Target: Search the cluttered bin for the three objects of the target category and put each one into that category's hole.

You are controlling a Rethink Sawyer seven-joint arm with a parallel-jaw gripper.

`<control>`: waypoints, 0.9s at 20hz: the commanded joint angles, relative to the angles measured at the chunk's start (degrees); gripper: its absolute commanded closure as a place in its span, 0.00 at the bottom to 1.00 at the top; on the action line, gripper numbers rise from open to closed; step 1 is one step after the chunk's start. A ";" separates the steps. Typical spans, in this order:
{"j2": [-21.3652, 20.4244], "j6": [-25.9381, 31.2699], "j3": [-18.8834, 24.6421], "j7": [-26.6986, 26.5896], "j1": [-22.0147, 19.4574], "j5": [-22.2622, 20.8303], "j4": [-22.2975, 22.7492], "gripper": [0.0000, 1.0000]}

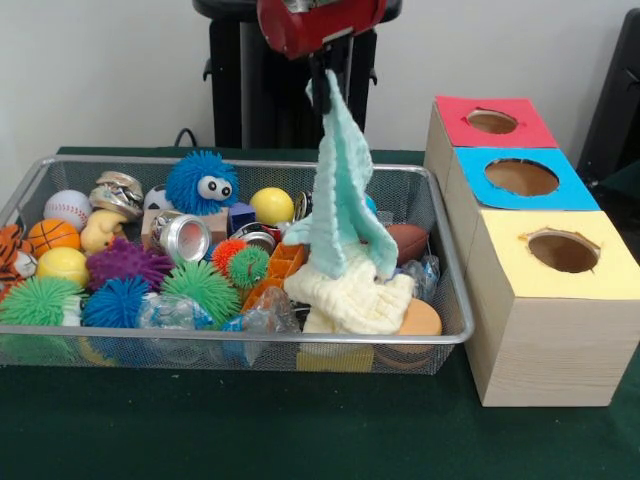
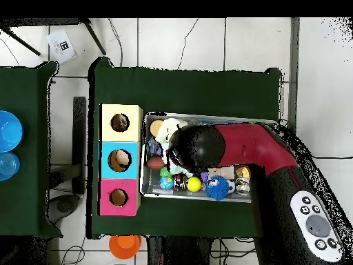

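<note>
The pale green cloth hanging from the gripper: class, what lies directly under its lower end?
The pale green cloth drapes onto a cream knitted cloth in the wire mesh bin. A flat, round tan-orange block peeks out beside it. Whatever lies beneath the cream cloth is covered.

Bright, even light (soft shadows), slightly blurry.

Passage: three box holes open from above, unobstructed. Bin crowded throughout; hanging mint cloth seemingly blocks its centre-right.
</note>
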 commanded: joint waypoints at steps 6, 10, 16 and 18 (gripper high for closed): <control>3.16 2.55 -3.63 2.76 1.48 -4.64 -3.47 0.00; 3.61 2.39 -3.79 2.77 1.90 -4.65 -4.08 0.00; 4.47 -4.54 -2.41 4.44 0.70 -2.36 -5.38 0.00; 5.07 -8.79 -1.10 5.10 -0.56 -0.67 -5.36 0.00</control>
